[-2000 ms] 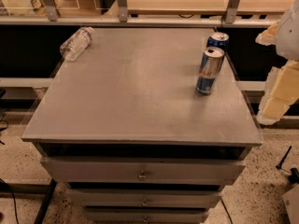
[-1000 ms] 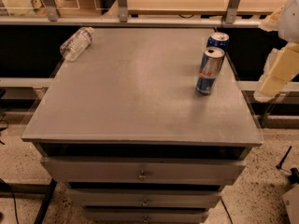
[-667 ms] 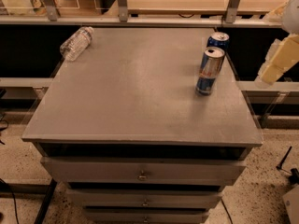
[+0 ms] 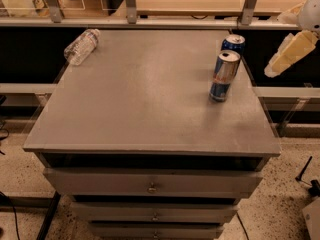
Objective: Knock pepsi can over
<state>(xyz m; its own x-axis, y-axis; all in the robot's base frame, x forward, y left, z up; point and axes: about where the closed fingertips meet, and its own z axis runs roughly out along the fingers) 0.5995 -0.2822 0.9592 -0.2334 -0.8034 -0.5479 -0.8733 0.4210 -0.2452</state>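
Observation:
The pepsi can [image 4: 234, 42] is a stout dark blue can with a silver top. It stands upright near the far right corner of the grey cabinet top [image 4: 150, 99]. Its lower part is hidden behind a taller slim blue-and-silver can [image 4: 224, 76] with red marks, which stands just in front of it. My gripper [image 4: 276, 66] is a cream-coloured shape hanging in the air off the right edge of the cabinet. It is to the right of both cans and touches neither.
A clear plastic water bottle [image 4: 81, 46] lies on its side at the far left corner. The cabinet has drawers [image 4: 150, 184] in front. A rail with metal posts [image 4: 131, 4] runs behind, with a wooden table beyond it.
My gripper has moved along the right edge and now points down-left toward the cans. The cans and the bottle have not moved.

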